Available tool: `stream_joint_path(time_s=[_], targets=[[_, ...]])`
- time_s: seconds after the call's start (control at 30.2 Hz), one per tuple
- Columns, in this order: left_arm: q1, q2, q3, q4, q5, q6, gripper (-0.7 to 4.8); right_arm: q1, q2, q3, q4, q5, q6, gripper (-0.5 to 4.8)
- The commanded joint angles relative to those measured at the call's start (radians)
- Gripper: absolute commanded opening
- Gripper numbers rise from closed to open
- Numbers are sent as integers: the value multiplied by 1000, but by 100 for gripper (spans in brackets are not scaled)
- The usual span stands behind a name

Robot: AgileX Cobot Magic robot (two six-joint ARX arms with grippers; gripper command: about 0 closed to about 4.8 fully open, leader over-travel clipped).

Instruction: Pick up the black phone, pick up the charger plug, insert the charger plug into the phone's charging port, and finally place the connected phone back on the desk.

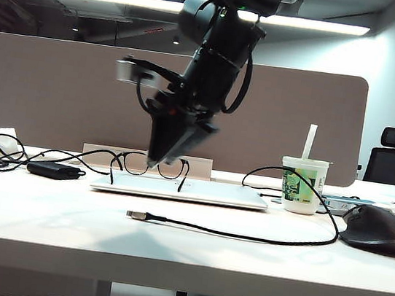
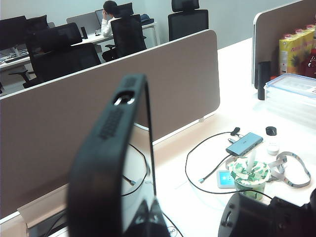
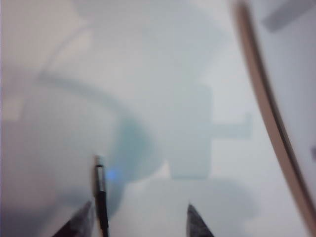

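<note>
My right gripper hangs tilted above the desk (image 1: 40,221), its lower end near the glasses. My left gripper (image 2: 148,211) is shut on the black phone (image 2: 106,187), which rises past the fingertips. The short edge with the charging port (image 2: 112,122) faces the wrist camera. The charger plug (image 1: 136,214) lies on the desk, and its black cable (image 1: 265,239) trails right. My right gripper (image 3: 138,219) is open above the desk. The charger plug (image 3: 98,165) shows beside one finger, not clamped. My right arm shows at the centre of the exterior view.
A closed silver laptop (image 1: 181,188) with glasses (image 1: 149,165) on it lies under my right gripper. A paper cup with a straw (image 1: 302,183) and a black mouse (image 1: 379,229) stand to the right. An adapter brick (image 1: 54,170) is at the left. A brown partition (image 1: 58,92) runs behind.
</note>
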Motion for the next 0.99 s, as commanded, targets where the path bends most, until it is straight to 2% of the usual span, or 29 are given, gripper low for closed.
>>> stream_joint_path(time_s=[0.03, 0.1, 0.2, 0.4, 0.5, 0.6, 0.76, 0.83, 0.99], targets=[[0, -19, 7, 61, 4, -2, -7, -13, -10, 3, -29, 46, 686, 238], [0, -25, 7, 79, 4, -2, -7, -12, -10, 3, -53, 34, 984, 238], [0, -35, 7, 87, 4, -2, -6, -11, -8, 3, -51, -30, 1185, 206], [0, -68, 7, 88, -16, 28, -6, -8, -8, 3, -60, -88, 1517, 205], [0, -84, 7, 85, -14, 28, -6, -8, -6, 2, -74, -95, 1738, 205], [0, -116, 7, 69, -15, 69, -7, -6, 7, 1, -98, -114, 1852, 205], [0, -144, 7, 55, -26, 77, -6, -3, 49, 1, -104, -177, 1985, 201], [0, -149, 7, 45, -26, 77, -6, -3, 67, 1, -101, -214, 2008, 202], [0, -163, 7, 39, -26, 77, -6, -4, 99, 1, -97, -212, 2058, 202]])
